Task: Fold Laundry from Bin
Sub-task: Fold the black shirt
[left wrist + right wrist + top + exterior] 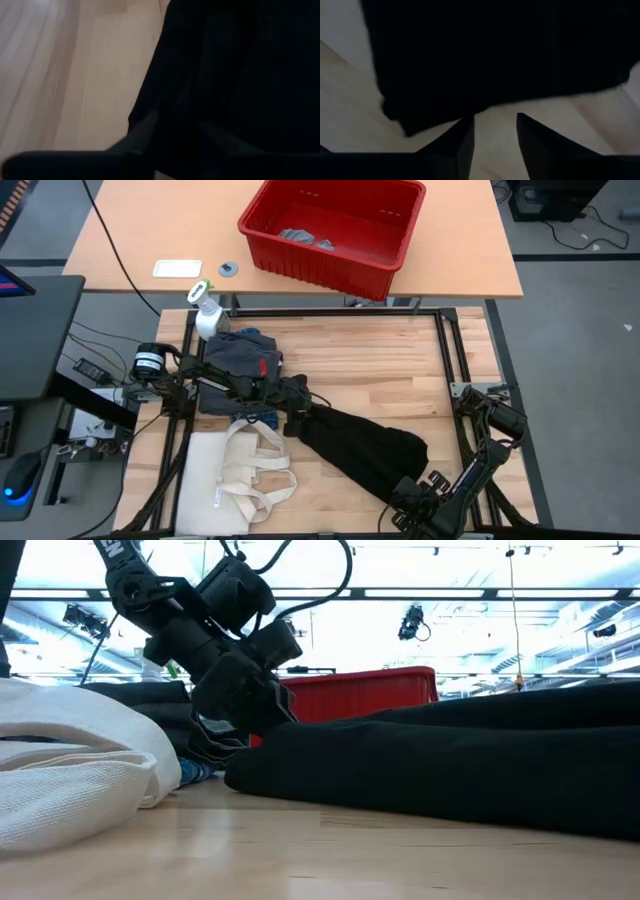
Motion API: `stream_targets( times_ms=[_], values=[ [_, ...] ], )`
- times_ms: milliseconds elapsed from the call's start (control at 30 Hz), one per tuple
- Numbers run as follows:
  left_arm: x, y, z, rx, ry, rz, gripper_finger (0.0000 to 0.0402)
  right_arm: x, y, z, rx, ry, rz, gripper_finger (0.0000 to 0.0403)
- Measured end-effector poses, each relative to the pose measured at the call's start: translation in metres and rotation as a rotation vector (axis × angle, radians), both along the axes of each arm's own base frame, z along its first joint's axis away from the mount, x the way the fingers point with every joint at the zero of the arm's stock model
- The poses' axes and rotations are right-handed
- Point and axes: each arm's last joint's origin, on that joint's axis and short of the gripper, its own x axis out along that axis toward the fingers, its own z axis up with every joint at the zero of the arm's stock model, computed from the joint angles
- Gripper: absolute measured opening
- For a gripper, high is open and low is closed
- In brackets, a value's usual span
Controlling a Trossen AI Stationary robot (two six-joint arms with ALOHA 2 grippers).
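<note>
left claw (297, 423) partly open at black piece's (365, 442) end, mid-table | right claw (493, 142) open just short of its edge | risk: grabs only one layer, fold bunches

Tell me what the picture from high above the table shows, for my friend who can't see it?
A long black garment lies slanted across a wooden table, with the left gripper at one end and the right gripper near the other. A cream tote bag lies beside it, and a red bin sits on another table behind.
</note>
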Motion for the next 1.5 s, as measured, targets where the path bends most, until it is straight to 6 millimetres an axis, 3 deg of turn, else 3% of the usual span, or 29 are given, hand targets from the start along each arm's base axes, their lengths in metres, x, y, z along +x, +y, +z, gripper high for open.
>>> stream_targets(
  times_ms=[100,267,400,600,733,933,1033,1167,1333,1500],
  values=[
    [-0.002,0.0,0.004,0.027,-0.003,-0.021,0.0187,-0.002,0.0,0.004,0.016,0.057,-0.029,0.0171],
    [-0.01,0.0,0.03,0.066,-0.055,-0.049,0.0278,-0.004,0.008,0.028,0.011,0.084,-0.048,0.0186],
    [-0.02,-0.002,0.054,0.134,-0.097,-0.057,0.0298,-0.01,0.011,0.051,-0.056,0.05,-0.075,0.0185],
    [-0.026,-0.025,0.066,0.117,-0.149,-0.143,0.0293,-0.001,0.006,0.057,-0.205,-0.206,-0.011,0.0185],
    [-0.022,-0.058,0.054,0.073,-0.154,-0.225,0.0293,0.013,-0.003,0.057,-0.31,-0.339,0.05,0.0183],
    [-0.01,-0.093,0.028,0.119,-0.227,-0.216,0.0292,0.038,-0.022,0.034,-0.352,-0.352,0.099,0.0183],
    [-0.001,-0.09,0.017,0.183,-0.235,-0.172,0.0292,0.045,-0.03,0.024,-0.353,-0.336,0.116,0.0183],
    [0.006,-0.068,0.0,0.209,-0.159,-0.09,0.0292,0.045,-0.034,0.015,-0.325,-0.286,0.109,0.0183],
    [0.01,-0.044,-0.02,0.157,-0.062,-0.015,0.0292,0.032,-0.035,0.001,-0.284,-0.202,0.063,0.0183],
    [0.012,-0.038,-0.029,0.103,-0.033,-0.028,0.0292,0.014,-0.03,-0.014,-0.213,-0.123,-0.005,0.0183]
  ],
)
